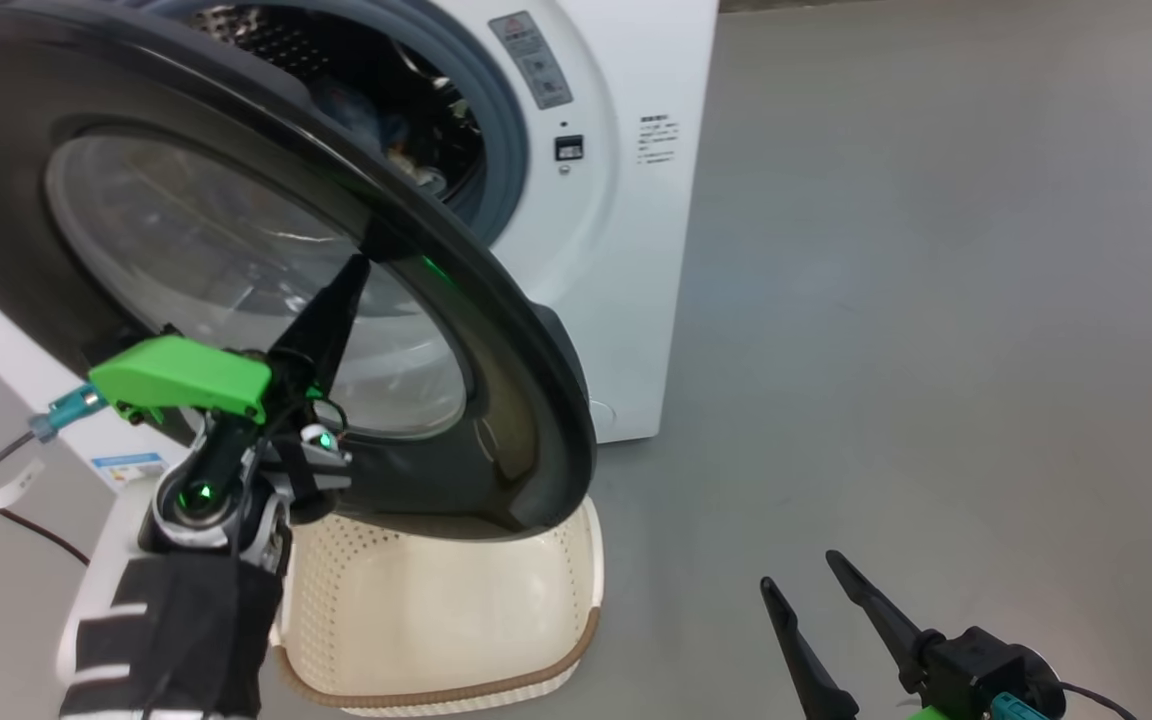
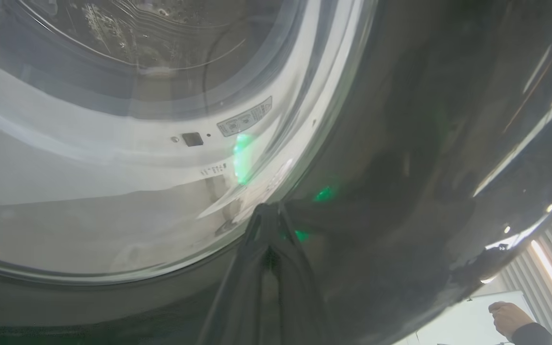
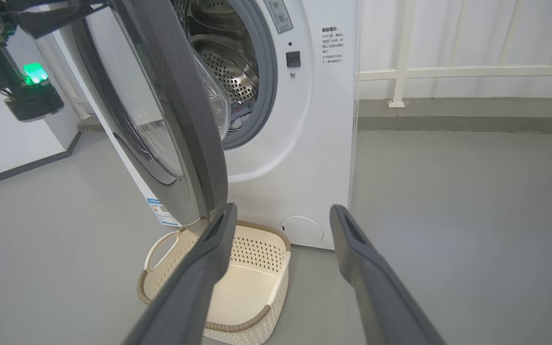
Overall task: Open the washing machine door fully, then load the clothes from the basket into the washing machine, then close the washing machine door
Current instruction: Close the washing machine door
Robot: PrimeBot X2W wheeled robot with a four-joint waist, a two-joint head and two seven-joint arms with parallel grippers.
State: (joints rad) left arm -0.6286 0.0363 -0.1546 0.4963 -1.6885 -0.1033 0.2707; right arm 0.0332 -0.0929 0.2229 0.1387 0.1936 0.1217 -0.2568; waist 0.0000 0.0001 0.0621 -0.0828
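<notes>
Head view: your left fingers (image 1: 331, 310) are pinched together, tips on the washing machine door (image 1: 236, 230); right fingers (image 1: 866, 600) spread wide, empty.

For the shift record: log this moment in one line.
stage: door left to close; left gripper: shut, tips on door's outer face; right gripper: open, empty; door: partly open; clothes: in drum; basket: empty

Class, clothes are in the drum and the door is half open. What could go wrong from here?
1. The shut left gripper touches the glossy washing machine door with only its tips; they may slip off.
2. The clothes lie close to the gasket, so the closing door might pinch them.
</notes>
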